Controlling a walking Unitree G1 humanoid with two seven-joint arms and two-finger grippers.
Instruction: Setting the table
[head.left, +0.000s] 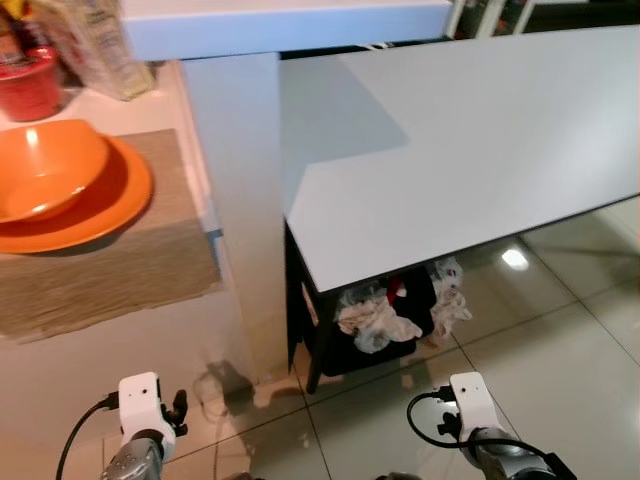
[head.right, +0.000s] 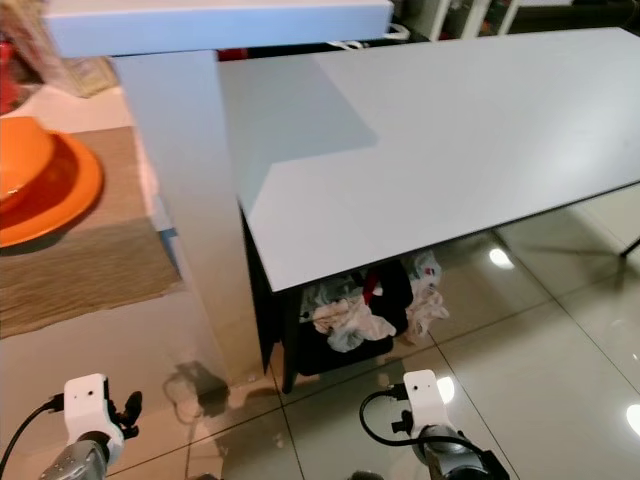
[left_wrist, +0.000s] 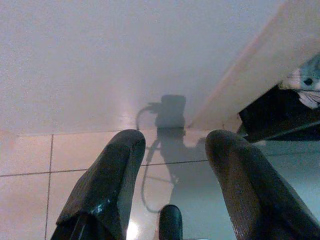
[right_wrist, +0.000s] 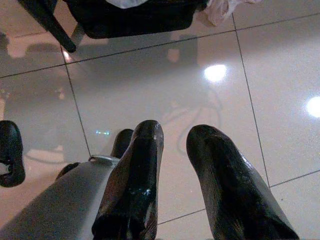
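Ahead of my left gripper (left_wrist: 172, 187), parted and empty, an orange bowl (head.left: 42, 170) sits on its plate (head.left: 118, 200); my right gripper (right_wrist: 175, 172) hangs slightly parted, empty, over tiles (right_wrist: 280, 75).

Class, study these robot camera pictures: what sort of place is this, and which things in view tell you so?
Probably a home dining or kitchen area. An orange bowl sits on an orange plate on a woven placemat, beside a long grey table. A dark basket of laundry stands beneath it on glossy floor tiles.
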